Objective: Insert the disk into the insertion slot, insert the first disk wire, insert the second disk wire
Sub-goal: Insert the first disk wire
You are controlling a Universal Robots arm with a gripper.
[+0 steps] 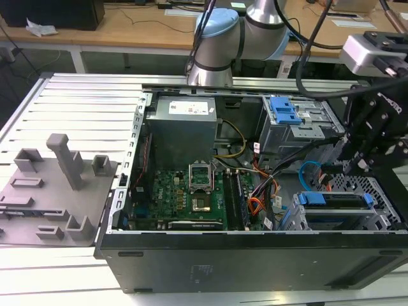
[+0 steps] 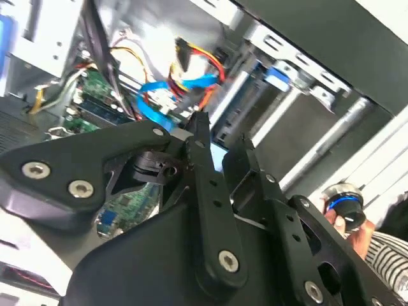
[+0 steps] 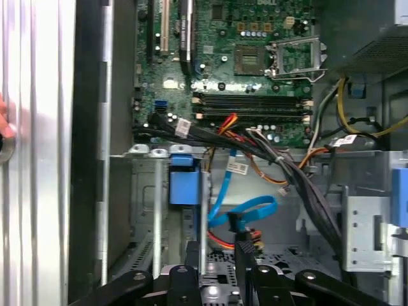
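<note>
Jaws of the black gripper point(image 3: 217, 247) stand a narrow way apart with nothing between them, poised over perforated grey metal. Just past them a flat blue data wire point(image 3: 247, 211) curls in a loose loop, its dark plug close to one fingertip point(image 3: 243, 245) but not gripped, as far as can be seen. Near it runs a bundle of red, orange and yellow wires point(image 3: 228, 121). In the exterior view the gripper hangs at about three o'clock, over the far-right part of the open computer case point(image 1: 255, 261). Below it, at about four o'clock, the disk point(image 1: 335, 203) in its bright blue frame lies inside the insertion slot point(image 1: 376, 191), so the first step looks done. Neither wire appears plugged into the disk, so both wire steps seem left to do. The motherboard point(image 1: 178, 194) lies at about nine o'clock from the gripper. The case rests on a slatted metal counter point(image 1: 76, 102). A person's hand point(image 2: 360, 234) shows in the second wrist view.
</note>
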